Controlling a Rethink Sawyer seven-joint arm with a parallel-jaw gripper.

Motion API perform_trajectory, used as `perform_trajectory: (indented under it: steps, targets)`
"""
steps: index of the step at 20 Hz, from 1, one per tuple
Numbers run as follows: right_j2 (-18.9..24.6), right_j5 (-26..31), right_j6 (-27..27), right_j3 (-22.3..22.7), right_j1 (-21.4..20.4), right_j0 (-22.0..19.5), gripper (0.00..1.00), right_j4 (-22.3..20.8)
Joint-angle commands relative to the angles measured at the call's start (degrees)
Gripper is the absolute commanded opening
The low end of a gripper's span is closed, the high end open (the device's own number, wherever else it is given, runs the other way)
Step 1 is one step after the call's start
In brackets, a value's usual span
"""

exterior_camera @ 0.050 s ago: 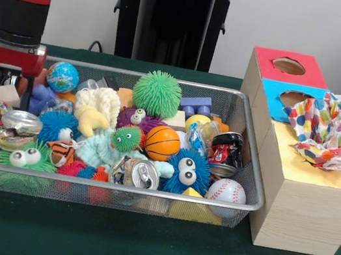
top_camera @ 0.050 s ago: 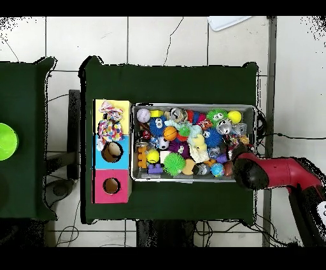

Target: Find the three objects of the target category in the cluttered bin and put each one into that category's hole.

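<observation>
The gripper [exterior_camera @ 0.050 s ago: 4, 86] dips into the bin [exterior_camera @ 0.050 s ago: 250, 181] at its far corner away from the box [exterior_camera @ 0.050 s ago: 305, 204], half buried among toys; its fingers are spread; crumpled spotted paper [exterior_camera @ 0.050 s ago: 323, 131] hides the yellow hole.

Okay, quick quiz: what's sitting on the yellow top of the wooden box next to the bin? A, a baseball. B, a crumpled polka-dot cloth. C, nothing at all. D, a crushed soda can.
B: a crumpled polka-dot cloth lies on the yellow section of the wooden box, while the baseball and the cans lie in the bin.
</observation>
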Motion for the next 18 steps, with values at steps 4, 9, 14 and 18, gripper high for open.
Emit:
perform_trajectory:
  steps: [4, 9, 14, 18]
  targets:
    - [5.1, 4.7, -16.0, -3.1, -0.9, -1.2, 1.0, 0.4]
    - [4.5, 3.3, -14.1, -3.3, 0.3, -1.0, 1.0, -1.0]
    - [3.6, 2.6, -12.2, -3.7, 1.4, -0.2, 1.0, -1.7]
    - [2.9, 2.4, -10.4, -4.0, 2.2, 0.5, 1.0, -1.6]
